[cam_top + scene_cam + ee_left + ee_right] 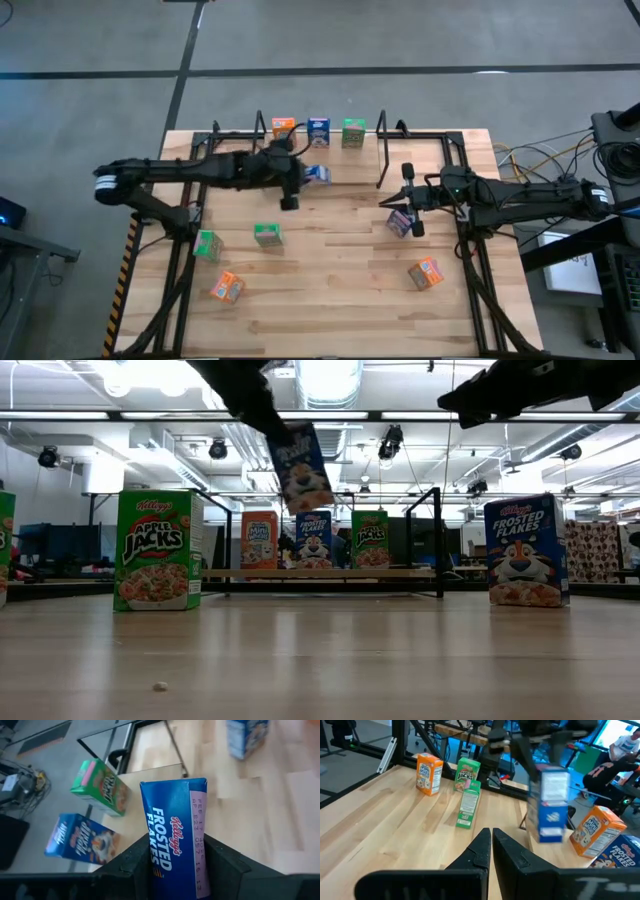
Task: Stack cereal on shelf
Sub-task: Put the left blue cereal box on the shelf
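A blue cereal box [172, 835] hangs in the air just in front of the shelf [381, 150], with my left gripper [303, 180] shut on it. An orange [283, 127], a blue [319, 130] and a green box [353, 133] stand upright in a row on the shelf. My right gripper [491, 845] is shut, holds nothing and hovers at the right above another blue box [400, 222], which stands on the table. Two green boxes [207, 245] [267, 235] and two orange ones [227, 288] [427, 272] sit on the table. My left gripper pinches the blue box between its two fingers [134, 862], one on each opposite side of the box's upper end [283, 432]. The fingers come slanting down from the table's left. The box hangs tilted below them [300, 470], lifted clear of the table and the shelf.
The shelf's upright black hoops [437, 540] stand at its two ends. The wooden table has open room in its middle and near part [330, 290]. Black frame rails [470, 240] run along both sides. In the right wrist view a person [615, 765] shows beyond the table.
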Action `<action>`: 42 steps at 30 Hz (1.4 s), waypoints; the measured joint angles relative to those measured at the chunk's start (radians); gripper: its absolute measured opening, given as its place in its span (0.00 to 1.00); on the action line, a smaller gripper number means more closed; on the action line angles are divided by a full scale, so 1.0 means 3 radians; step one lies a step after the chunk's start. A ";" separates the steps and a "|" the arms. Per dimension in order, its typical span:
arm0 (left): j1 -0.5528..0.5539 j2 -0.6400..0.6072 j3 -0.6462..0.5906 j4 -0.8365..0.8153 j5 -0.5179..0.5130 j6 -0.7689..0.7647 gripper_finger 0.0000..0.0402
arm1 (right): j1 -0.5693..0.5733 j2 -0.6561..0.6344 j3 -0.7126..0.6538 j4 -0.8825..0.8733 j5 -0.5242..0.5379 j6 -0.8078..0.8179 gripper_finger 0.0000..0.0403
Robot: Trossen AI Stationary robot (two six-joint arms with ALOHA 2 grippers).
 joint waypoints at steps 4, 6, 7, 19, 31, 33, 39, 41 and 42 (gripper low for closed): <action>0.0222 0.0314 0.0178 0.0012 0.0106 0.0157 0.34 | 0.0000 0.0006 -0.0004 -0.0001 0.0000 -0.0025 0.02; 0.0337 0.0442 0.0224 0.0007 0.0176 0.0184 0.34 | 0.0000 0.0006 -0.0004 -0.0003 0.0000 -0.0026 0.02; 0.0395 0.0498 0.0238 0.0019 0.0237 0.0187 0.34 | 0.0000 0.0005 -0.0004 -0.0003 -0.0001 -0.0027 0.02; 0.0854 0.0841 0.0230 0.0312 0.0670 0.0341 0.34 | 0.0000 0.0006 -0.0004 0.0000 0.0000 -0.0086 0.02; 0.0921 0.0846 0.0228 0.0323 0.0726 0.0384 0.42 | -0.0001 0.0008 0.0001 0.0015 0.0000 -0.0158 0.02; 0.0921 0.0846 0.0225 0.0323 0.0717 0.0383 0.45 | -0.0003 0.0008 0.0003 0.0015 0.0000 -0.0158 0.02; 0.0921 0.0842 0.0224 0.0337 0.0692 0.0384 0.50 | -0.0003 0.0007 0.0004 0.0022 0.0000 -0.0176 0.02; 0.0919 0.0830 0.0222 0.0337 0.0692 0.0383 0.51 | -0.0003 0.0008 0.0004 0.0049 0.0000 -0.0174 0.02; 0.0914 0.0820 0.0222 0.0337 0.0692 0.0383 0.51 | -0.0003 0.0008 0.0004 0.0065 0.0000 -0.0174 0.02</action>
